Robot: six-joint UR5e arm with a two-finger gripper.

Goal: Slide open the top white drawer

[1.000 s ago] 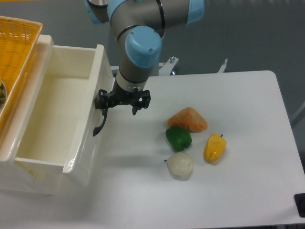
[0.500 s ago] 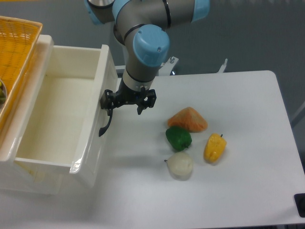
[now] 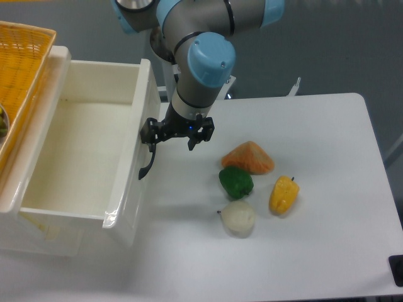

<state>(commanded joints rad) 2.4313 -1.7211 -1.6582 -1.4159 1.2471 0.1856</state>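
Note:
The top white drawer [image 3: 75, 151] stands pulled far out of the cream-white cabinet, and its deep inside is bare. Its curved black handle [image 3: 147, 165] hangs on the panelled front [image 3: 133, 189], facing the table. My gripper [image 3: 175, 133] points down right beside the front's upper end. Its fingers are spread wide, and one finger [image 3: 148, 133] sits at the top of the handle, hooked against it. The other finger [image 3: 203, 131] hangs free over the table.
A yellow wicker basket [image 3: 20, 69] rests on the cabinet top at the far left. On the white table [image 3: 327, 157] lie an orange vegetable [image 3: 249, 157], a green pepper [image 3: 236, 181], a yellow pepper [image 3: 283, 195] and a white bulb [image 3: 238, 218]. A small black object [image 3: 397, 268] sits at the right edge.
The gripper has moved right. The drawer front and handle came with it, so the drawer now stands further out of the cabinet.

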